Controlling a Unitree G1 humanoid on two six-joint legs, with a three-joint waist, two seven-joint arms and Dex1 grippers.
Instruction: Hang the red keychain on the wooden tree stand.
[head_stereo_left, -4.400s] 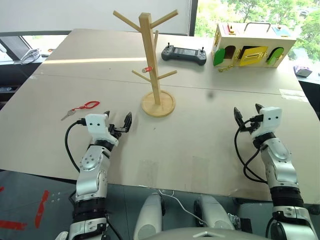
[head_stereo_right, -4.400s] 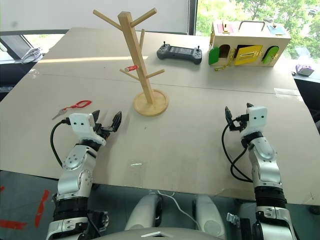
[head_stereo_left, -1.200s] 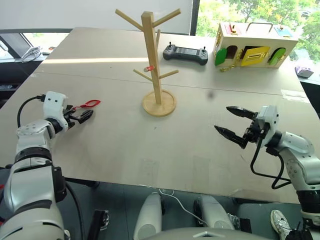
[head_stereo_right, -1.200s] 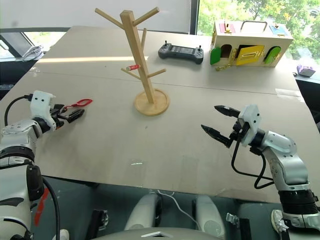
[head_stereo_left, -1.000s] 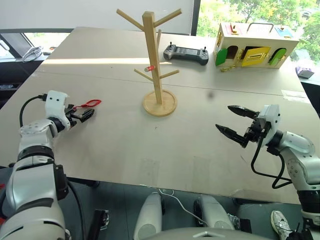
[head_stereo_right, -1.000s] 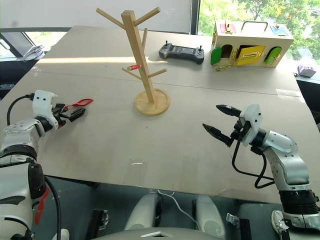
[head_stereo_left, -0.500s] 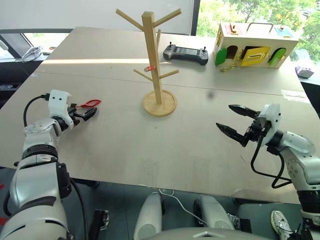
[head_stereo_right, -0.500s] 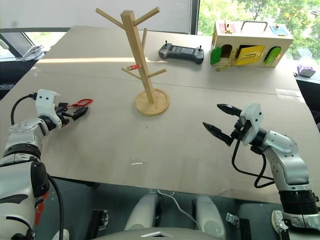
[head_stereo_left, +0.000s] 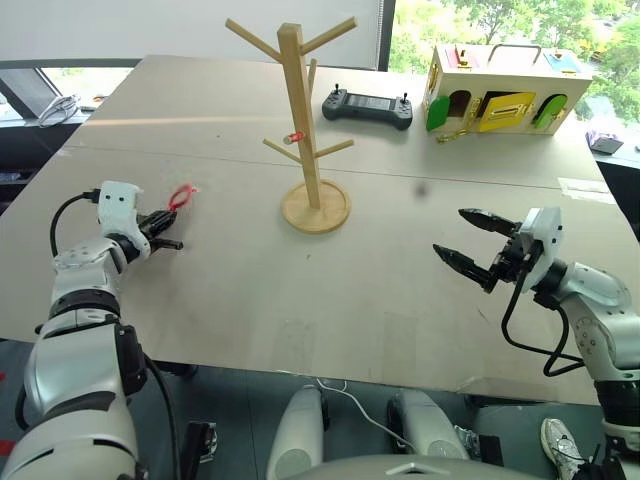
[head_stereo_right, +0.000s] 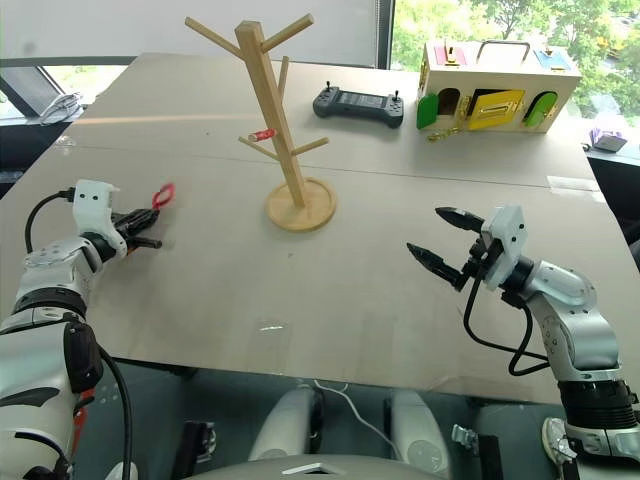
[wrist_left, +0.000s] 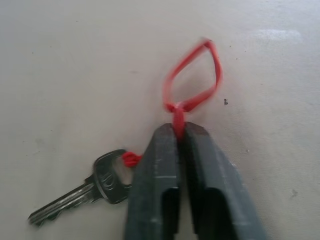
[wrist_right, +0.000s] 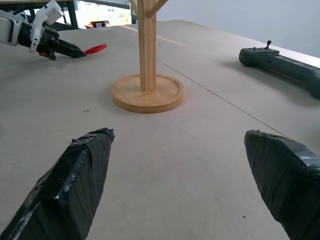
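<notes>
My left hand (wrist_left: 181, 132) rests low over the tabletop (head_stereo_left: 300, 290) at its left side, its two black fingers pressed together on the narrow neck of the red keychain (wrist_left: 192, 80); the red loop stands up beyond my fingertips, and the small silver key (wrist_left: 82, 190) lies flat on the tabletop just beside the fingers, joined to the loop by a red knot. In the head views the loop (head_stereo_left: 181, 195) shows just past the closed fingers, well to the left of the wooden tree stand (head_stereo_left: 305, 120). The stand is upright on its round disc base near the middle of the tabletop, with a tiny red-and-white stub (head_stereo_left: 292, 138) on one of its lower pegs. My right hand (head_stereo_left: 476, 246) hovers above the right side of the tabletop, fingers spread wide and holding nothing, pointing toward the stand. A black controller (head_stereo_left: 367, 106) and a wooden box with coloured doors (head_stereo_left: 505, 90) lie at the far edge.
</notes>
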